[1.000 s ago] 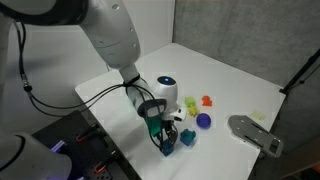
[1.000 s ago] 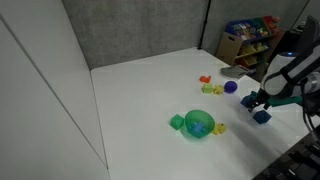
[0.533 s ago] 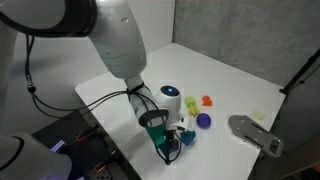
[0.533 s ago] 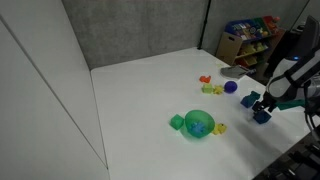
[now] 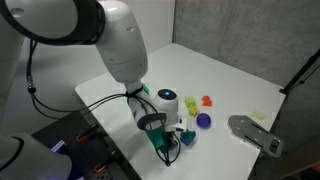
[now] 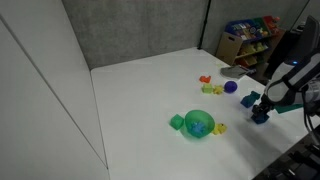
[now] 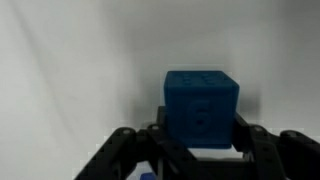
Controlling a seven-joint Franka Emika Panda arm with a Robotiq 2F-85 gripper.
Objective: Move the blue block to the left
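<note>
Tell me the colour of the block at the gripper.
The block is mid-blue, clearest in wrist view.

Table: broad white tabletop (image 6: 140,100), evenly lit.
Far wall: grey panelling (image 6: 130,30).
Left: plain white board (image 6: 35,110).
Far right: low shelf (image 6: 245,42) crowded with colourful boxes.

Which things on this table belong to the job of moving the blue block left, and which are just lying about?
Belongs to the job: blue block, held between the jaws.
Just lying about: purple ball, orange toy, green round toy, grey object.
</note>
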